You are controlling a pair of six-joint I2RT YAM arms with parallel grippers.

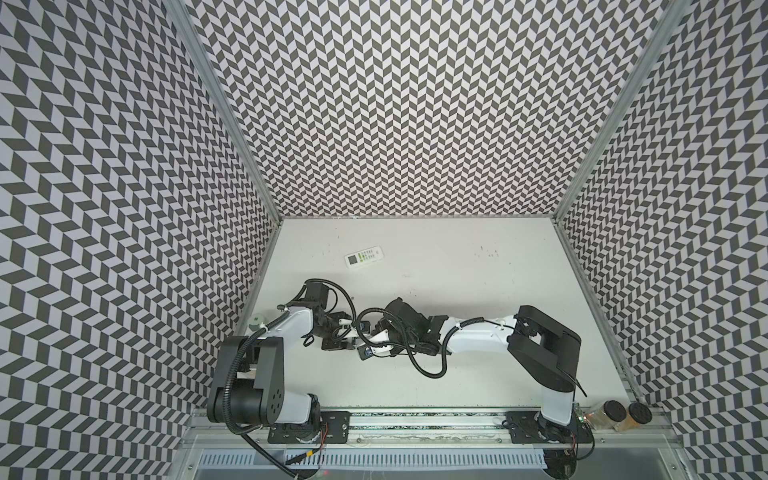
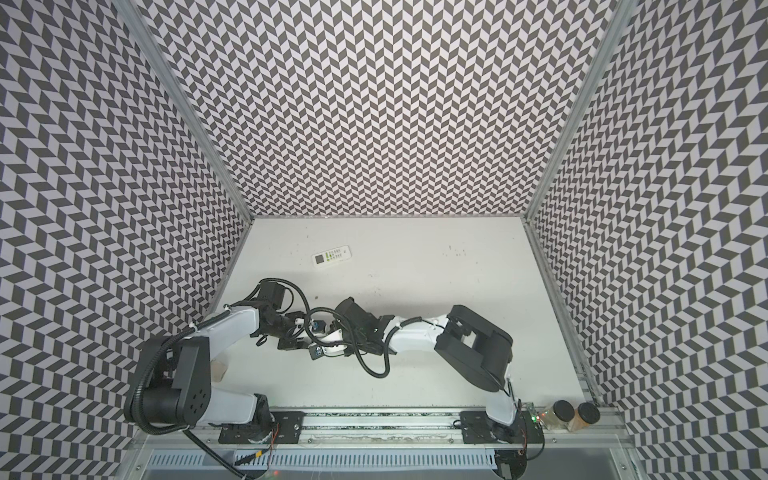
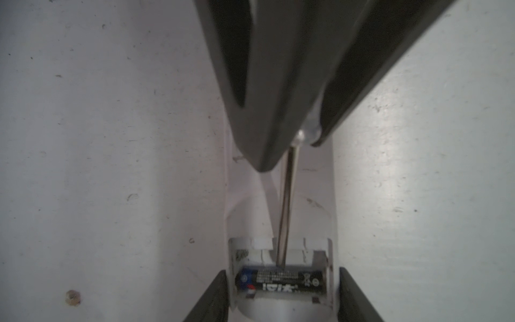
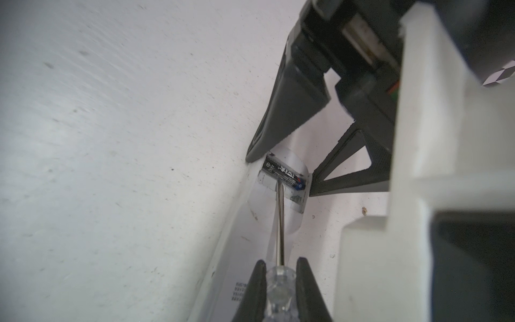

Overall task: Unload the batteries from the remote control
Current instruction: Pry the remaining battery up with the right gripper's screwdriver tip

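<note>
A white remote control [image 3: 281, 206] lies back up with its battery compartment uncovered. One black battery [image 3: 278, 281] with a blue end lies across the compartment. My left gripper [image 3: 282, 270] straddles that end, its fingers [image 3: 211, 301] pressed against the remote's two long sides. My right gripper [image 4: 280, 267] is shut on the clear handle of a screwdriver [image 4: 281, 223]. The metal shaft slopes down over the remote and its tip rests on the battery [image 4: 284, 174]. In both top views the two grippers meet at mid-table [image 1: 357, 338] [image 2: 311, 338] and hide the remote.
A second white remote [image 1: 364, 256] [image 2: 331, 256] lies face up farther back on the left. Two black-lidded jars [image 1: 615, 413] [image 1: 640, 411] stand on the front rail at the right. Patterned walls close three sides of the white table [image 1: 478, 257].
</note>
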